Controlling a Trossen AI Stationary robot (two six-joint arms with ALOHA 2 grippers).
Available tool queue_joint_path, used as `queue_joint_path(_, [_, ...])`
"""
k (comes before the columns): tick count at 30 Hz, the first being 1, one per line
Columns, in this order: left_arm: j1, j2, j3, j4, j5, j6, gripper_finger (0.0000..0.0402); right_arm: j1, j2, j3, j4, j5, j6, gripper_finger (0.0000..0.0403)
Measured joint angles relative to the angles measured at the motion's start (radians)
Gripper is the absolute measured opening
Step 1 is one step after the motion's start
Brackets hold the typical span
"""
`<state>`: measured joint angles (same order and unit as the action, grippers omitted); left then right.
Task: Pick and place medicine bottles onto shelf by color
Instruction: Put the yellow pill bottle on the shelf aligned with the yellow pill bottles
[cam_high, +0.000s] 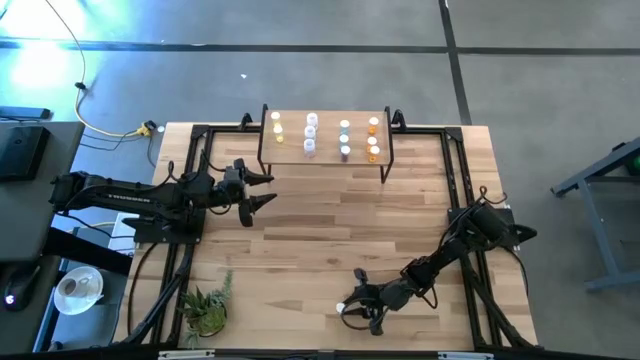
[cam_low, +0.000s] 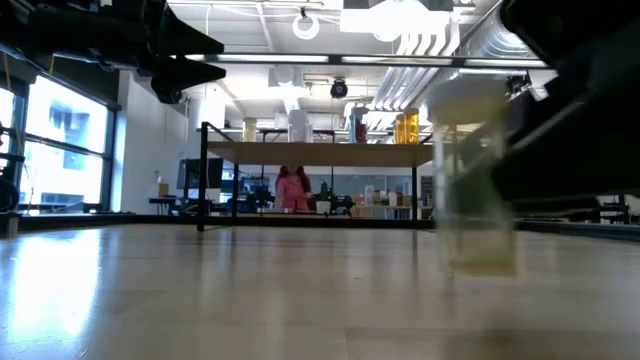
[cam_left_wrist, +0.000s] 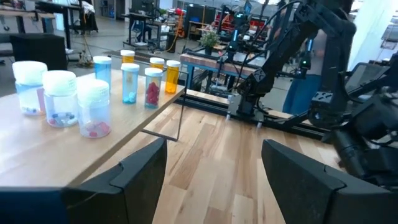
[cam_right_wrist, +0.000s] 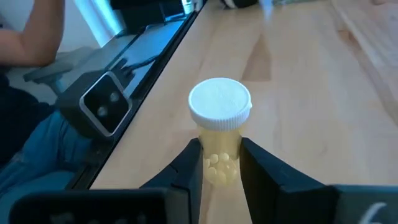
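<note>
While the left gripper (cam_high: 262, 190) hangs wide open near the shelf (cam_high: 325, 150), the right gripper (cam_right_wrist: 219, 163) clamps a yellowish bottle (cam_right_wrist: 220, 134) upright at the table's (cam_high: 300, 250) near edge.

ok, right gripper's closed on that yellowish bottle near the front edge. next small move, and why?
Probably a further lift. The right gripper is shut on the yellowish bottle, fingers on its body below the white cap, and the bottle is held upright above the table. The shelf sits across the table at the far edge, so it needs more height to get there. The left gripper waits open near the shelf.
</note>
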<state>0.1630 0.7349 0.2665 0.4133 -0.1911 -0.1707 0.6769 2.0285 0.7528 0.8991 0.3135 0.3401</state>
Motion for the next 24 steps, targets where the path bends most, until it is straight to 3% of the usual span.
queue_joint_path(9, [-0.001, 0.000, 0.000, 0.001, 0.193, -0.014, 0.0252, -0.108, -0.037, 0.000, 0.001, -0.070, 0.038, 0.0078])
queue_joint_path(16, [-0.024, 0.012, 0.000, 0.001, 0.202, -0.010, 0.0252, -0.214, -0.058, 0.045, -0.064, -0.139, 0.036, 0.0078])
queue_joint_path(24, [-0.069, 0.094, 0.057, -0.066, 0.201, 0.005, 0.0252, -0.306, -0.059, 0.242, -0.381, -0.230, -0.020, 0.0078])
